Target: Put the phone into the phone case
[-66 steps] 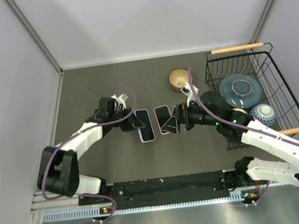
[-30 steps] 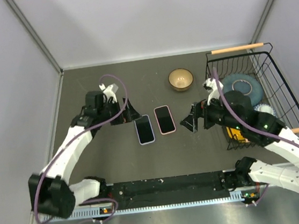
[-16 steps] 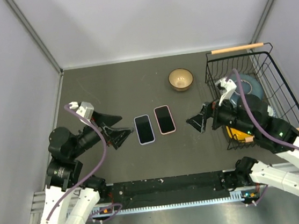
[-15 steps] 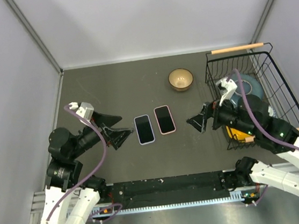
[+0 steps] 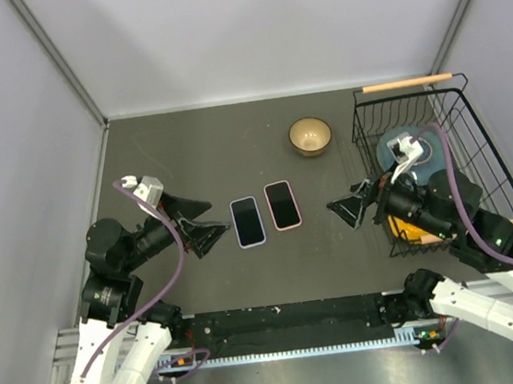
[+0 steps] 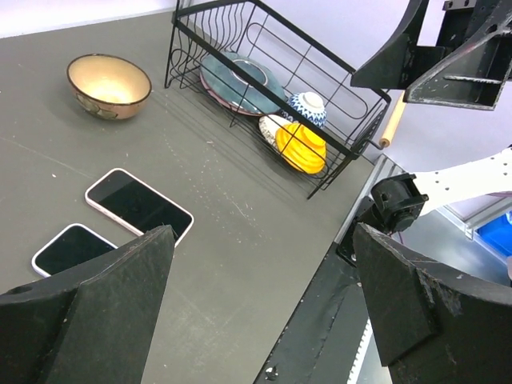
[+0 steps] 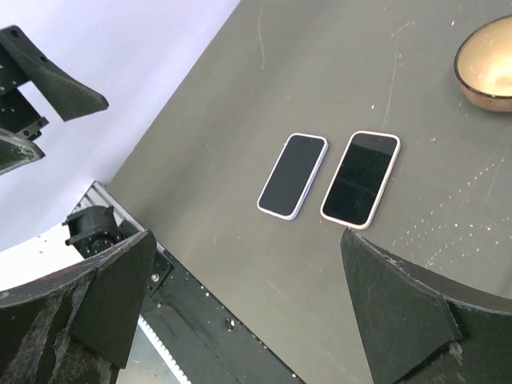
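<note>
Two phone-shaped slabs with dark faces lie flat side by side mid-table. One has a lavender rim (image 5: 248,222) (image 6: 72,248) (image 7: 293,175), the other a pink rim (image 5: 282,205) (image 6: 138,206) (image 7: 360,178). Which is the phone and which the phone case I cannot tell; both look like a dark screen set in a coloured shell. My left gripper (image 5: 200,222) (image 6: 260,304) hovers open to the left of them, holding nothing. My right gripper (image 5: 356,207) (image 7: 248,312) hangs open to their right, also holding nothing. Neither gripper touches them.
A tan bowl (image 5: 310,136) (image 6: 109,82) (image 7: 488,64) sits behind the phones. A black wire basket (image 5: 472,130) (image 6: 320,172) at the right holds a blue plate, a patterned bowl and a yellow object. The arms' black mounting rail (image 5: 289,318) runs along the near edge.
Both grippers have drawn away from the two slabs: the left arm swung back to the near left, the right arm retreated towards the basket. The left gripper has opened; the right stayed open. The lavender-rimmed slab has shifted slightly towards the near edge.
</note>
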Controlling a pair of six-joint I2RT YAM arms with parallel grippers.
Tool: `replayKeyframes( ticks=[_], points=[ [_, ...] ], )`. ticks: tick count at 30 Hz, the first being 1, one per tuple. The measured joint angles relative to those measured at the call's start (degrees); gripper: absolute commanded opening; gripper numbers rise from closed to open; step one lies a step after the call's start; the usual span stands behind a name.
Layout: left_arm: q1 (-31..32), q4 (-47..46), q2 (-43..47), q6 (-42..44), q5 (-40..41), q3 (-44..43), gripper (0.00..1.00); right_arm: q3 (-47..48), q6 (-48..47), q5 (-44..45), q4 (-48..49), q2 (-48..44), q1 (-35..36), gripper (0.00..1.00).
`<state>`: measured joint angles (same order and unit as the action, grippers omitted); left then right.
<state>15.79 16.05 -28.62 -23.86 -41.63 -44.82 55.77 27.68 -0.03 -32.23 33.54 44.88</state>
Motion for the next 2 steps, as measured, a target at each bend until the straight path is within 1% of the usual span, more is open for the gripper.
replayKeyframes(
  ticks=[2],
  points=[
    [0.0, -0.1, 0.0, 0.0, -0.2, 0.0, 0.99, -0.3, 0.0, -0.3, -0.1, 0.3, 0.0, 0.99]
  ],
)
